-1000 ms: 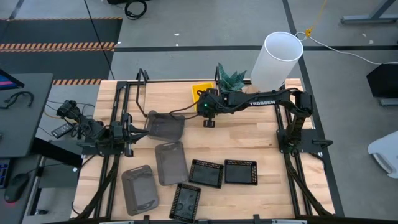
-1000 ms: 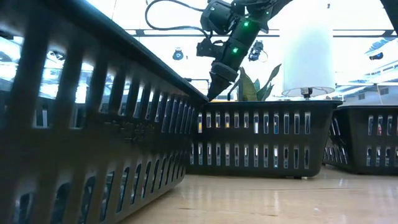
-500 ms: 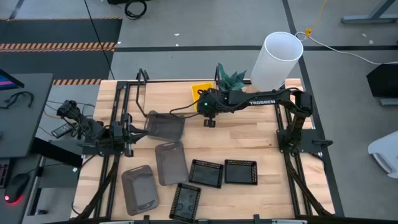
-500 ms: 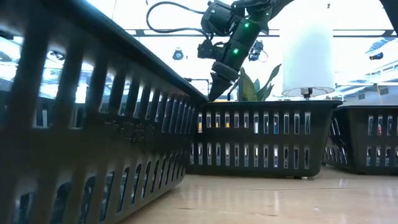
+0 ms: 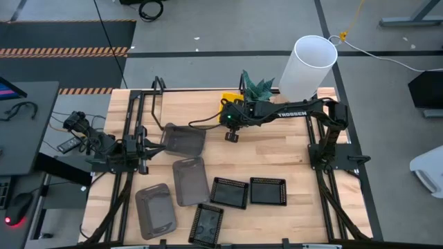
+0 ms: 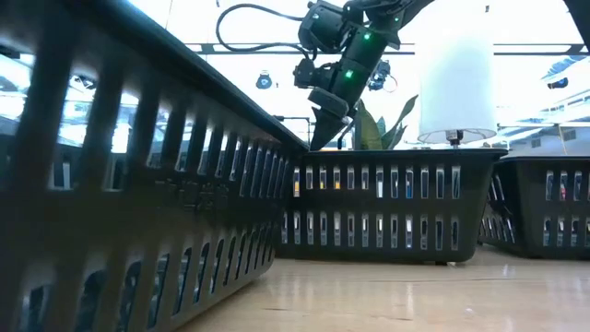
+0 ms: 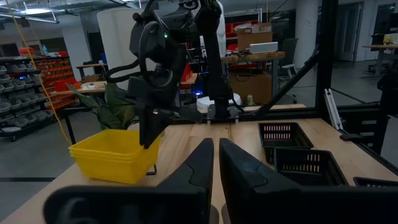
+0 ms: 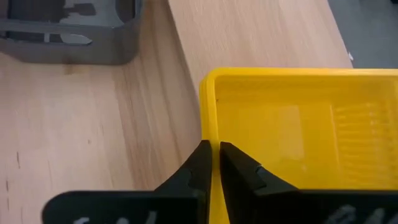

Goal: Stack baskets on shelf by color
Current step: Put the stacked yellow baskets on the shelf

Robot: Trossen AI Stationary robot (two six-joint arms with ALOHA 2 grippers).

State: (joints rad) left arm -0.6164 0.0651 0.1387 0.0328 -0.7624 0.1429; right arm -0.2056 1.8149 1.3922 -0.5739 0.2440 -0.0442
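A stack of bright yellow baskets [image 5: 232, 99] [image 7: 112, 155] sits over the light-wood shelf board [image 8: 261, 37] at the table's far side. My right gripper [image 8: 212, 152] [image 7: 149, 138] reaches down to the stack's near side and is shut on it. Three black baskets [image 5: 229, 192] [image 5: 267, 190] [image 5: 206, 223] and two grey ones [image 5: 190, 180] [image 5: 154, 209] lie flat on the near half of the table. A third grey basket [image 5: 183, 140] lies just in front of my left gripper [image 7: 215, 163], which waits shut at the table's left. My right gripper pinches the yellow basket's near side wall [image 8: 208, 121] close to its left corner, one finger inside the basket and one outside. The fingers come from above, slanting down along the wall. I cannot tell whether the stack's underside rests on the shelf board.
A tall white cylinder [image 5: 308, 66] and a small green plant [image 5: 257, 88] stand at the far edge, right of the yellow stack. The shelf's upright end loop [image 5: 158, 84] rises at the far left. Bare wood lies between the yellow stack and the black baskets.
The yellow stack has shifted a little toward the table's right along the shelf, and my right gripper has shut on its wall. My left arm and the other baskets have kept still.
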